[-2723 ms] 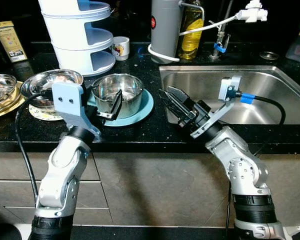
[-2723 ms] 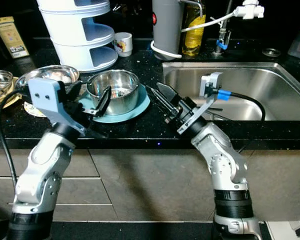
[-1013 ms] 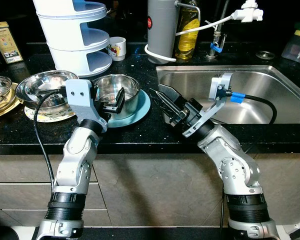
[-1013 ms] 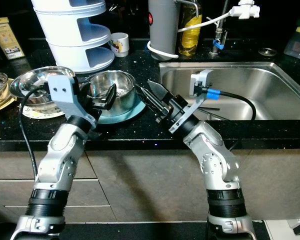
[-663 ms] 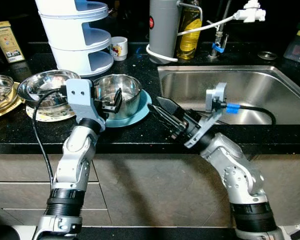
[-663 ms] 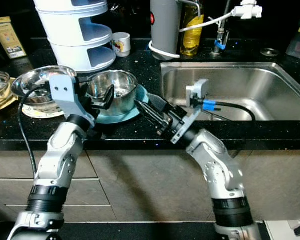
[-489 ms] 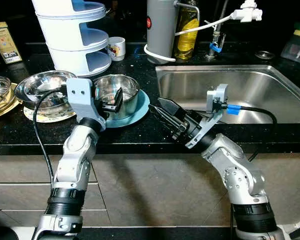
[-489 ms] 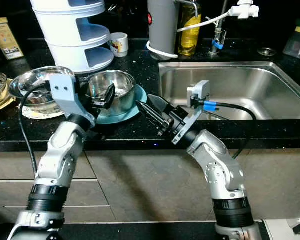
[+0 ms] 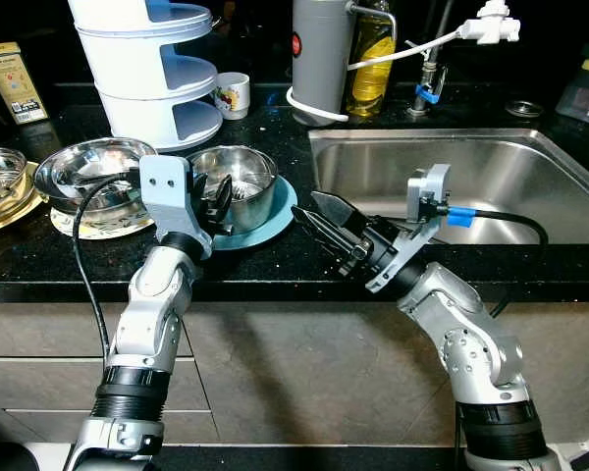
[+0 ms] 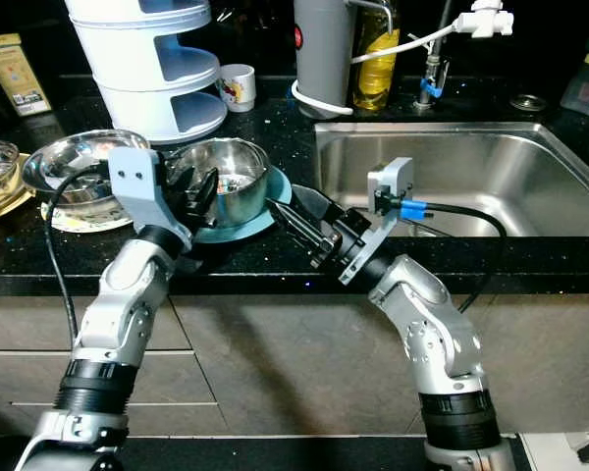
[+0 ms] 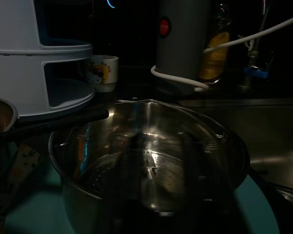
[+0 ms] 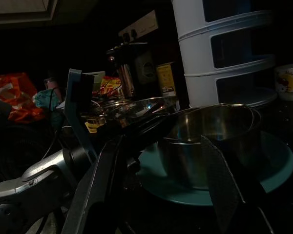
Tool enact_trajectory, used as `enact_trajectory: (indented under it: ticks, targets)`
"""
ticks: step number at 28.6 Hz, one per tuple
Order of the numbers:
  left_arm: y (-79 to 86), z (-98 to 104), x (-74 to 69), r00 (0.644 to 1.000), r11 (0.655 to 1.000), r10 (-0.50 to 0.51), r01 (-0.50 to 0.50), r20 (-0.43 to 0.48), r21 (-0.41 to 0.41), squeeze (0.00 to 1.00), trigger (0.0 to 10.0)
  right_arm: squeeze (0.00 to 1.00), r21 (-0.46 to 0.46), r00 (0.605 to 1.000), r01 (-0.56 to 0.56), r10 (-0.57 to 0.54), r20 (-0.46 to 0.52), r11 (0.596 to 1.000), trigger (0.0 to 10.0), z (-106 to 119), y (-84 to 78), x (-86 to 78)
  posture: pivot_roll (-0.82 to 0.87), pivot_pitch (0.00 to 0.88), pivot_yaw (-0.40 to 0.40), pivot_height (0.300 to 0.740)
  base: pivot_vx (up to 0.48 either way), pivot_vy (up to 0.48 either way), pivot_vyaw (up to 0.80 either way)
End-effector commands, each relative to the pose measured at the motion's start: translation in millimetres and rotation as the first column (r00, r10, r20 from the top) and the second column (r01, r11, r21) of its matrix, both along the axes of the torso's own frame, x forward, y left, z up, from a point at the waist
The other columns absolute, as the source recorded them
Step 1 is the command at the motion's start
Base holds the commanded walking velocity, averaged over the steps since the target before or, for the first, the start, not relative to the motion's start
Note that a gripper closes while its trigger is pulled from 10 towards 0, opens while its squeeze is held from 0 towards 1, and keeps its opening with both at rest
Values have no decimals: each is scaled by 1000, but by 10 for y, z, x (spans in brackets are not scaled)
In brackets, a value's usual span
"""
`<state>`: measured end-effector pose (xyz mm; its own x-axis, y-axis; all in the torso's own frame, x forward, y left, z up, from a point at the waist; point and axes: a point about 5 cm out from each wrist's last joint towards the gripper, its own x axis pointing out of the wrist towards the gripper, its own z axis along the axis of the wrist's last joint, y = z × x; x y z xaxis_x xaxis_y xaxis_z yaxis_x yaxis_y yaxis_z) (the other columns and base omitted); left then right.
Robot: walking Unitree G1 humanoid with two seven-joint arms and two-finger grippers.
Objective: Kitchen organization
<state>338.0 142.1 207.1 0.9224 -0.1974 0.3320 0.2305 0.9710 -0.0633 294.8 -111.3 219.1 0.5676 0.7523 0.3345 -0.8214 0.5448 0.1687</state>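
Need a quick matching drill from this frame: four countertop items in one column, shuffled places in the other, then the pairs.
Items
1. steel pot
2. white mug
3. oil bottle
4. yellow tin

Places
A. far left of the counter, behind the bowls
B. on the teal plate
C. beside the white tiered rack, at the back
D. behind the sink, next to the grey canister

Pairs: 1-B, 2-C, 3-D, 4-A
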Motion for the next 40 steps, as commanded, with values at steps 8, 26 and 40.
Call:
enact_trajectory:
  ticks: [8,26,40]
  targets:
    - [24,-44,-18,1000,1000,-1,1,-6,-21,0,0,0,13,999,25,-25,26,1000,10000,65,36,41,-2,0,1,740,0,0,0]
    - [-205,577,-159,961,993,-115,117,253,9,0,0,0,42,997,70,-71,25,997,10000,107,76,106,0,0,-4,740,0,0,0]
    - [-326,621,-196,962,991,-134,127,238,46,0,0,0,54,992,119,-117,-40,991,10000,86,33,192,4,0,2,740,0,0,0]
